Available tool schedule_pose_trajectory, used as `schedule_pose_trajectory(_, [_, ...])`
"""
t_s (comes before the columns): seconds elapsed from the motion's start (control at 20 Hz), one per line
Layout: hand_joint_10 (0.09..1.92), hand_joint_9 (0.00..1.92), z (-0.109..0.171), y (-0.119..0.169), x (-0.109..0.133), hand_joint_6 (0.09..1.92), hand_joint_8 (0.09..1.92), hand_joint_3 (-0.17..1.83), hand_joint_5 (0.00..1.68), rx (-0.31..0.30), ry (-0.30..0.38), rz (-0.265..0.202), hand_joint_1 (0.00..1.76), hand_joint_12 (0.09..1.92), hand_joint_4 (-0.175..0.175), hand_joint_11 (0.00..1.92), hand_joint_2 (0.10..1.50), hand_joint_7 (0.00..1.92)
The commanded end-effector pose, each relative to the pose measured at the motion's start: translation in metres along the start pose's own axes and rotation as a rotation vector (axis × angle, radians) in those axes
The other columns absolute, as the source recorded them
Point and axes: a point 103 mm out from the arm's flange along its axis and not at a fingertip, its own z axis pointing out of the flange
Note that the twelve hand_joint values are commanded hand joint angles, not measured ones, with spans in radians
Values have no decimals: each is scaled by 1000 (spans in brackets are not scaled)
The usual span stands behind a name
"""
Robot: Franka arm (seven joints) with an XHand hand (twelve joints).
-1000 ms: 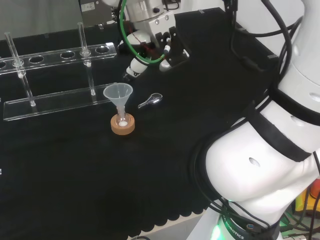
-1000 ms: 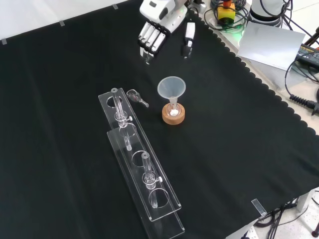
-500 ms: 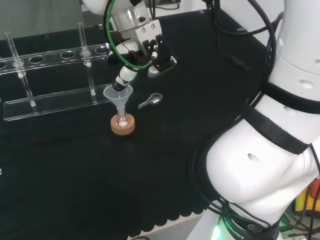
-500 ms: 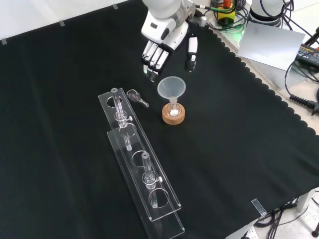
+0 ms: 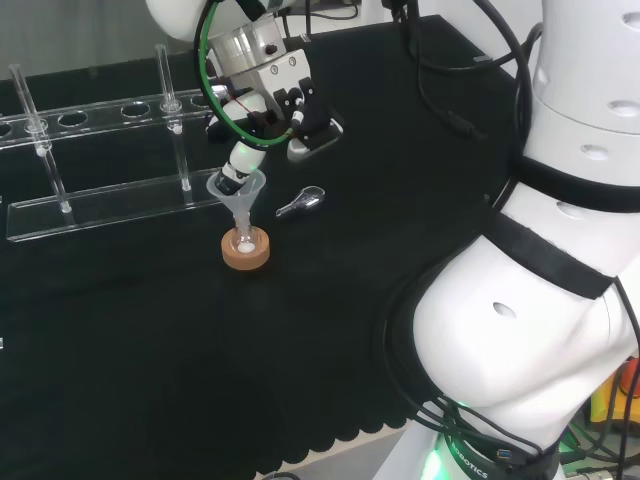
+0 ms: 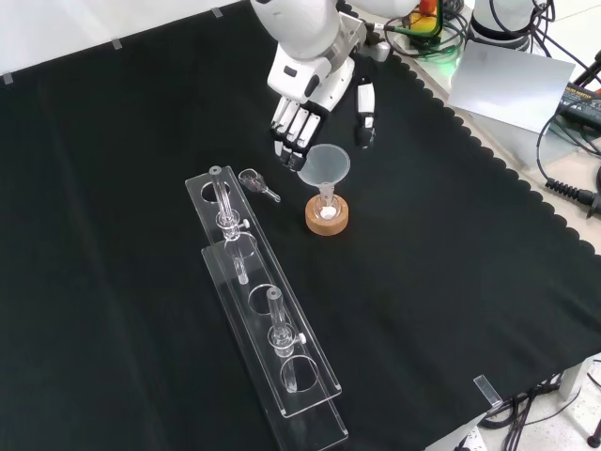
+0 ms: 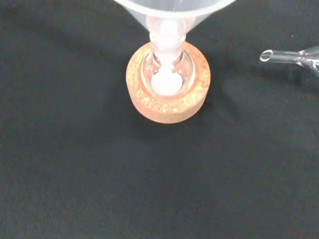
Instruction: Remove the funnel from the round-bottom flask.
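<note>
Hovering with straight fingers, the robot hand (image 6: 310, 89) nears the conical clear funnel (image 6: 324, 166).

Bright, even room light overhead; the black cloth (image 6: 451, 282) swallows shadows, and the funnel (image 7: 172, 10) blurs at twelve o'clock.

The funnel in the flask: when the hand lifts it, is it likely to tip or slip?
The funnel looks top-heavy, wide cone on a thin stem, so probably tips easily. Its clear smooth wall may slip. The small flask sits loose in the cork ring and might lift too.
</note>
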Motion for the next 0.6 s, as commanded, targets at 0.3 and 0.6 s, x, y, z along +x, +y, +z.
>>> schedule_pose_trajectory(0.3, [750, 0, 10, 11, 10, 87, 193, -171, 35, 26, -28, -6, 494, 1473, -54, 186, 915, 0])
schedule_pose_trajectory(0.6, [661, 0, 17, 15, 3, 87, 115, -160, 4, 42, -46, -7, 536, 1480, -54, 166, 912, 0])
